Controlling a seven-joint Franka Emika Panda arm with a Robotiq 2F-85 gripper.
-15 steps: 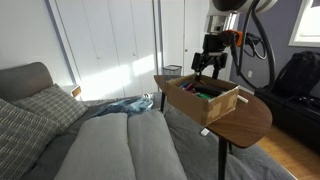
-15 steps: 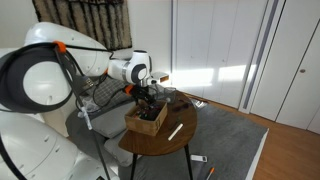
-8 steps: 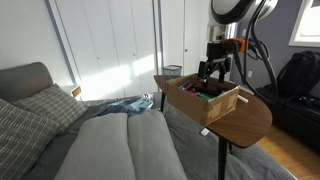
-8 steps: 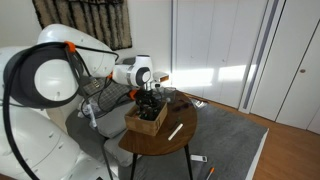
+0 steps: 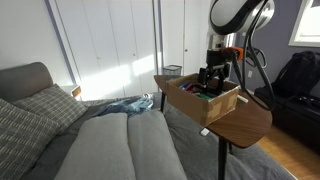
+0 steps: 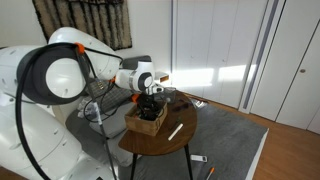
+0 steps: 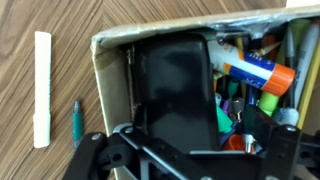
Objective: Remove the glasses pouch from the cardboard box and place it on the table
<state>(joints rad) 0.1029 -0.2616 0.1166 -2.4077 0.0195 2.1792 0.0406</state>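
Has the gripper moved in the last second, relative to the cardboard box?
Yes. In an exterior view the gripper has dropped straight down toward the shallow light-brown cardboard box, which has stayed put on the dark-brown wooden table.

Wrist view: hand (image 7: 185,158) cut off by bottom edge; dark links merge with black pouch (image 7: 170,85), fingertips not separable, grip unreadable. Pouch lower end hidden behind hand. Cardboard box (image 7: 108,78) cut by right edge, near side covered by hand. Pens and markers around glue stick (image 7: 255,70) overlap, blurred, count unclear. Small green pen (image 7: 77,122) on bench (image 7: 40,30) plainly visible.

Both exterior views: box contents too small to name; fingertips hidden below box wall. Bench pole (image 5: 222,160) cut by bottom edge.
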